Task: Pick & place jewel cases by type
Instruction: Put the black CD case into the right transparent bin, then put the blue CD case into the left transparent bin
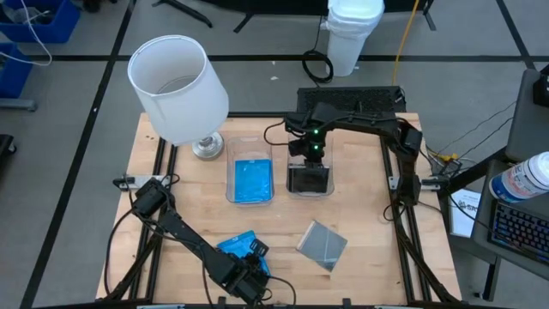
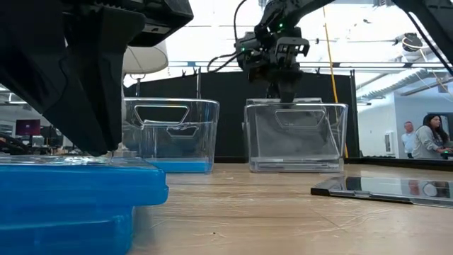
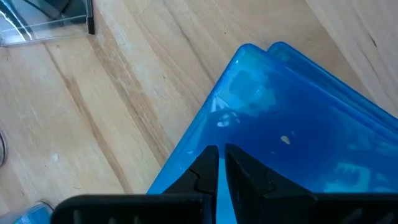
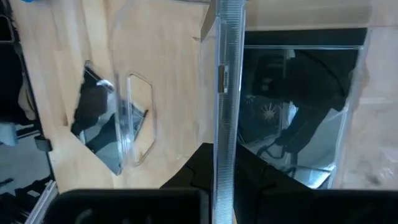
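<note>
Two bright blue jewel cases [image 1: 238, 246] lie stacked near the table's front edge. My left gripper [image 3: 219, 163] stands on the upper one with its fingers together. My right gripper [image 1: 310, 161] hangs over the right clear tub [image 1: 331, 178], shut on a dark translucent jewel case [image 4: 227, 93] that I see edge-on. Dark cases [image 2: 294, 138] lie inside that tub. The left clear tub [image 1: 231, 172] holds blue cases [image 1: 251, 182]. Another dark jewel case [image 1: 322, 244] lies flat on the table at the front right. My left gripper touches the top face [image 3: 261, 130] of the upper blue case with its shut fingertips, slanting down from the near side. That case lies flat on the second blue one. My right gripper pinches the dark case between its two fingers by one edge [image 4: 225, 163], from above and pointing steeply down. The case hangs upright and edge-on below the fingers, over the open right tub.
A white lamp [image 1: 176, 86] on a metal foot [image 1: 208, 148] stands at the far left, beside the left tub. Bare wood lies between the tubs and the blue stack. People [image 2: 428, 138] are in the room behind.
</note>
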Action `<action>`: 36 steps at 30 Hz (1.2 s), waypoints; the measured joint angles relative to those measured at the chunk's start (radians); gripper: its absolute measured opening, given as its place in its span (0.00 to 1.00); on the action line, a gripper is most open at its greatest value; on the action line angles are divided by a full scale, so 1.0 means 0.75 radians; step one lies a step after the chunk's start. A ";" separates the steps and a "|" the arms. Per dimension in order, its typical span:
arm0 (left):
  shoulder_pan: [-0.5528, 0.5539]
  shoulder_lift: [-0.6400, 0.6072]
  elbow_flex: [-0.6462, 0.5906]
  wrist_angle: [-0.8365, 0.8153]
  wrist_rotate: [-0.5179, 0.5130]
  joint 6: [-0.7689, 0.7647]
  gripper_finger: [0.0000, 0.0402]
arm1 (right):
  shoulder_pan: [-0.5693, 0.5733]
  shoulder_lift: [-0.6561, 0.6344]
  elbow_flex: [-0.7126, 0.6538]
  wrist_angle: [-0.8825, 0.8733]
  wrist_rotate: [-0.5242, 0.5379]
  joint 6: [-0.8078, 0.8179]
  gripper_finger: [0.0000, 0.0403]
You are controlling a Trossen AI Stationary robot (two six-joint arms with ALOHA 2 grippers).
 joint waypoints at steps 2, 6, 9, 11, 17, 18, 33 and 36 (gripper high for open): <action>0.000 0.000 0.000 0.000 0.000 -0.002 0.09 | 0.000 0.024 0.000 0.002 -0.004 -0.010 0.05; 0.000 0.000 0.000 0.000 0.000 -0.006 0.09 | -0.002 0.058 -0.011 0.026 -0.024 -0.033 0.05; 0.000 0.001 0.000 0.000 0.000 -0.007 0.09 | -0.007 0.056 -0.044 0.104 0.009 -0.032 0.06; 0.000 0.001 0.000 0.000 0.000 -0.007 0.09 | -0.008 0.056 -0.055 0.128 0.058 -0.031 0.08; 0.000 0.001 0.000 0.000 -0.001 -0.009 0.09 | -0.006 0.057 -0.058 0.146 0.255 -0.037 0.18; 0.000 0.001 0.000 0.000 -0.001 -0.009 0.09 | -0.005 0.057 -0.058 0.147 0.285 -0.036 0.20; 0.001 0.001 0.000 0.004 0.010 -0.026 0.09 | 0.006 -0.096 -0.060 0.141 0.583 0.038 0.45; 0.008 0.001 0.000 0.004 0.010 -0.028 0.09 | 0.034 -0.211 -0.060 0.145 0.686 0.070 0.47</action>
